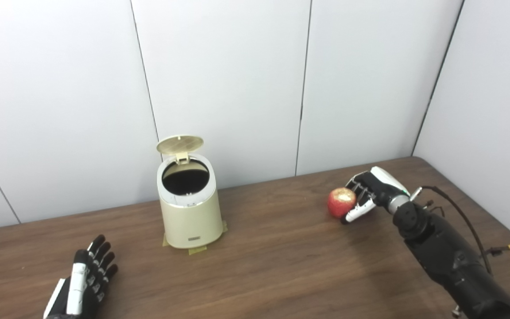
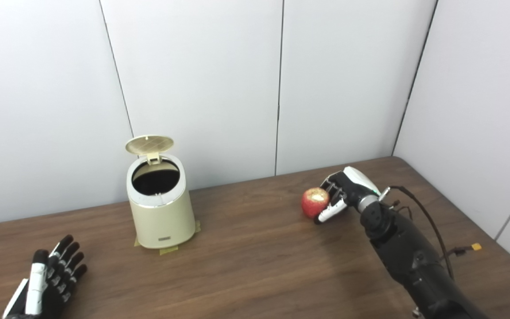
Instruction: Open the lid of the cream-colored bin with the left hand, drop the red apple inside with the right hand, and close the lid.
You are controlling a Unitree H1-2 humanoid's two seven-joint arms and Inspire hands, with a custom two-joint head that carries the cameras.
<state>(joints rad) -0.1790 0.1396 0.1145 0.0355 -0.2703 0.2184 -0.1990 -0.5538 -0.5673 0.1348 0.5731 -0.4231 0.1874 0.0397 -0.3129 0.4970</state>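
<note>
Left eye view shows the cream-colored bin point(image 1: 189, 208) standing on the wooden table point(image 1: 272, 266), its lid point(image 1: 179, 144) raised. The right hand point(image 1: 368, 191) wraps its fingers around the red apple point(image 1: 341, 202), well right of the bin. The left hand point(image 1: 86, 277) rests empty, fingers spread.

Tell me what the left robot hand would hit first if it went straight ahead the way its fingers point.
Probably nothing on the table: the left robot hand points up and away, passing left of the cream-colored bin, towards the white wall. Depth is unclear.
</note>
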